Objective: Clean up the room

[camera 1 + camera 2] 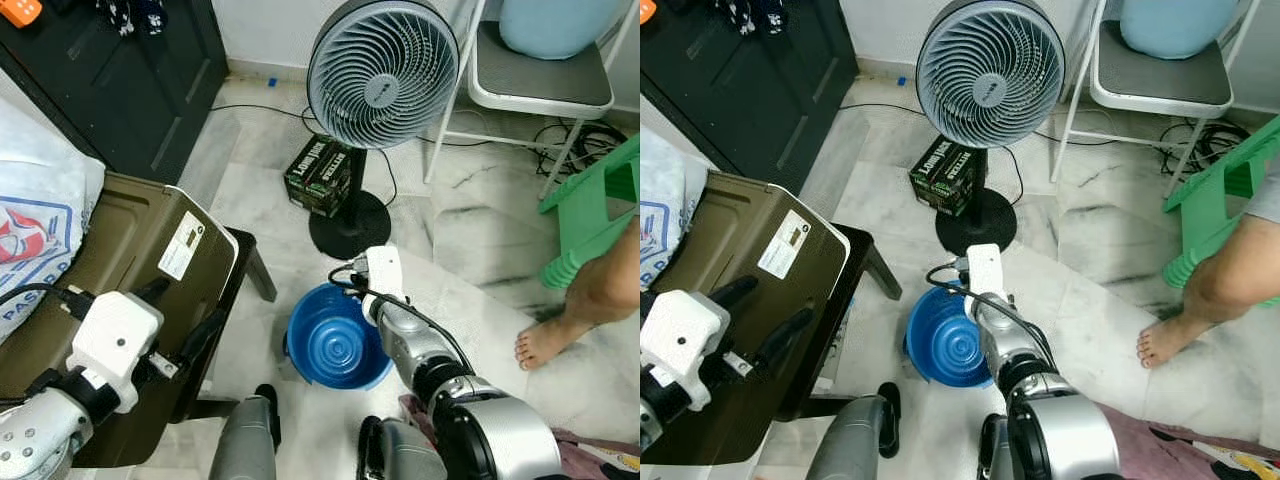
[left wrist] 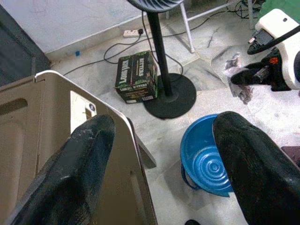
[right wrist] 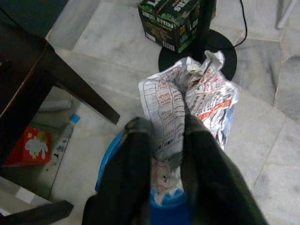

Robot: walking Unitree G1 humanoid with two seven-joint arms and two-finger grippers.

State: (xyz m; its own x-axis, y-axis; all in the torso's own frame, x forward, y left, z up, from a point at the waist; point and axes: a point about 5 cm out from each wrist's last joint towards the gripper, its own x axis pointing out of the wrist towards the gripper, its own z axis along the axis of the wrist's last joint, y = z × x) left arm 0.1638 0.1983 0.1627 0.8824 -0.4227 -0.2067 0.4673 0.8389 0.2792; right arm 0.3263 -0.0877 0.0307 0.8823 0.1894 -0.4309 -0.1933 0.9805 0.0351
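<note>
The right end effector (image 3: 161, 154) is closed on a crumpled printed wrapper (image 3: 187, 103), pinched between its two black fingers; in the right wrist view the paper sticks up beyond the fingertips, directly over the blue basin (image 1: 335, 340). In the head views that arm reaches to the centre of the frame, its wrist just above the basin's upper rim. The basin sits on the marble floor (image 1: 470, 250) in the lower middle of the frame, in front of the round black base of the standing fan (image 1: 382, 72). Its ribbed inside looks bare.

The left end effector (image 2: 159, 173) hangs at the lower left of the frame, fingers spread wide with nothing between them, beside the olive-brown case (image 1: 130, 240) lying on a dark counter (image 1: 245, 255).

As a judgement, the wrapper is about to go into the basin, so this piece of litter is nearly dealt with but not yet released. Much is left: a dark green carton (image 1: 320, 175) stands by the fan base at centre frame, a small red box (image 3: 30, 145) and a bottle (image 3: 63, 140) lie under the counter, and cloth is bunched at the lower right edge (image 1: 590, 455). A person's bare foot (image 1: 545, 340) rests on the floor at right, near a green stool (image 1: 590, 215).
</note>
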